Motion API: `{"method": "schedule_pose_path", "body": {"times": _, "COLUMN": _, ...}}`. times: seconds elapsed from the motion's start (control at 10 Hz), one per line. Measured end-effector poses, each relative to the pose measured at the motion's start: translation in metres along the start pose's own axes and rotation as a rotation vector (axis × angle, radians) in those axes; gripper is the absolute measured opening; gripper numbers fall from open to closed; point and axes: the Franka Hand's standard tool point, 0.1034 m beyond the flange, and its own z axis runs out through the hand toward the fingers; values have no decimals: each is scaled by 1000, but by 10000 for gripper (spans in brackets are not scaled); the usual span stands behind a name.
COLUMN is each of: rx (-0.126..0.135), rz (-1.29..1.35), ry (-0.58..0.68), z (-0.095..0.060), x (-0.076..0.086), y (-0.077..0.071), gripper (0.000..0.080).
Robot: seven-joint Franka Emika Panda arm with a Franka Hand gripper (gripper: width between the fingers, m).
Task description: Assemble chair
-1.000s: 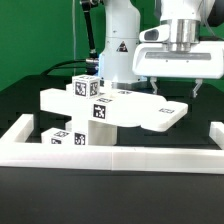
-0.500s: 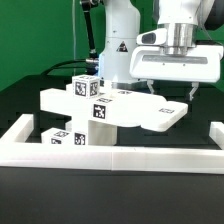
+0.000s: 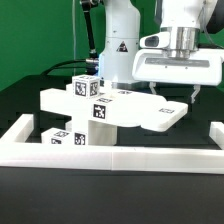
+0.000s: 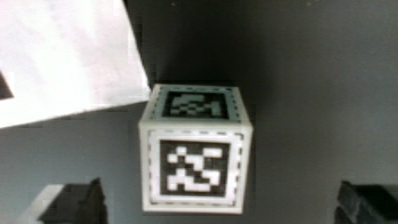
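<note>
In the exterior view the chair parts lie in a pile. A flat seat plate (image 3: 152, 112) rests on tagged white blocks (image 3: 88, 98), and another tagged bar (image 3: 62, 136) lies lower at the exterior view's left. My gripper (image 3: 168, 92) hangs open above and behind the plate's right end, touching nothing. In the wrist view a white square leg (image 4: 196, 150) with black-and-white tags lies on the dark table below the gripper (image 4: 221, 205). The dark fingers (image 4: 71, 205) stand wide to either side of it and apart from it. A flat white part (image 4: 63, 60) lies beside the leg.
A long low white border wall (image 3: 110, 156) runs along the front and up both sides (image 3: 214, 135) of the dark table. The robot's white base (image 3: 118, 50) stands behind the pile, against a green backdrop.
The hand has moved a little lower. Its jaws stay wide open. The parts have not moved.
</note>
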Motion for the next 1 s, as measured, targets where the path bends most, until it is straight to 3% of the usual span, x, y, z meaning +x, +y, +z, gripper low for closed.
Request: {"method": "schedule_pose_path", "body": {"times": 1.0, "rx": -6, "rz": -9, "ry": -6, "z": 3, "x": -3, "y": 1, "gripper": 649}}
